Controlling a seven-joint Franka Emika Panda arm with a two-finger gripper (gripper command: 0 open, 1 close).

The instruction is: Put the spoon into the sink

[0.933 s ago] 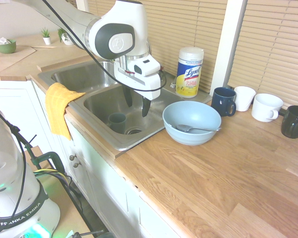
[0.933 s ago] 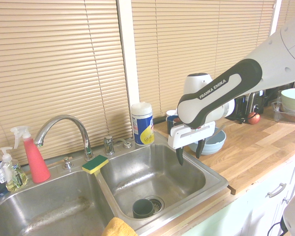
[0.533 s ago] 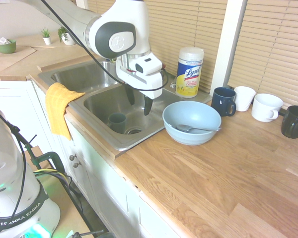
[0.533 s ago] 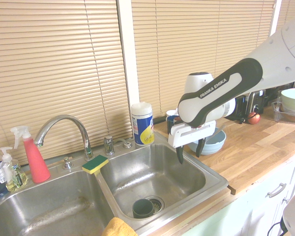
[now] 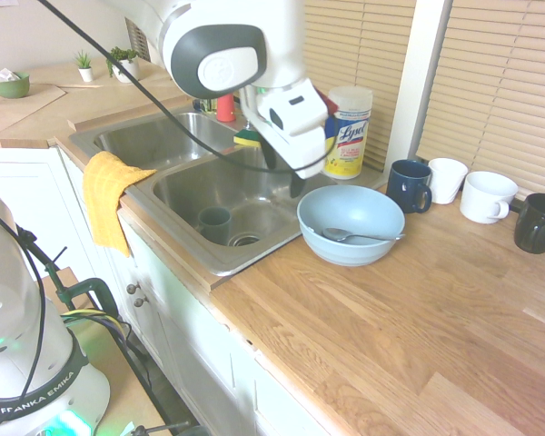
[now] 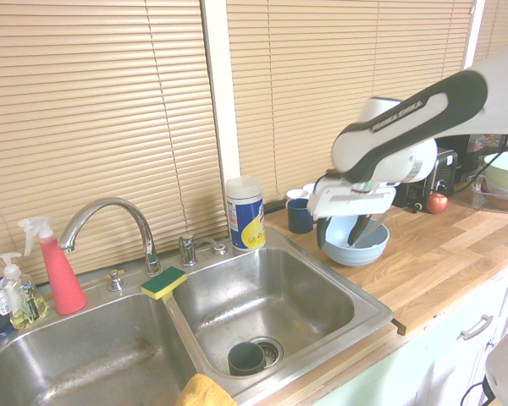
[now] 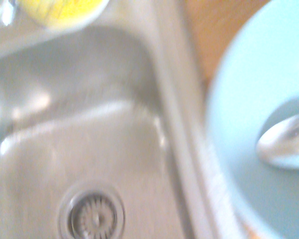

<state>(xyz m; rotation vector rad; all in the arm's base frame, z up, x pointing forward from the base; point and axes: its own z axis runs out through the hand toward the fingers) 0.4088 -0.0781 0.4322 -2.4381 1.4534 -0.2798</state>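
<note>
The arm has just swung up and away from the middle of the basin, and its claw [image 5: 295, 177] now hangs above the seam where the sink [image 5: 209, 259] meets the bench [image 5: 418, 318], right at the near rim of the blue bowl [image 5: 351, 223]. A moment ago it was lower, dangling over the basin by the small dark cup [image 5: 214, 222] near the drain; now it has risen and shifted toward the bowl. The claw is released and carries nothing, its two dark fingers spread apart, as the second exterior view shows [image 6: 341, 239]. The spoon [image 5: 354, 236] has not moved: it lies inside the blue bowl, its oval end down on the bottom and its handle running to the far rim. In the wrist view the spoon's shiny end [image 7: 284, 142] is already coming into sight, blurred, at one edge. So I'd say the task is barely begun, with the reach toward the spoon under way. The next move looks to call for coming on over the bowl and dropping inside it to pinch that thin handle, which sits close against the bowl's wall.
</note>
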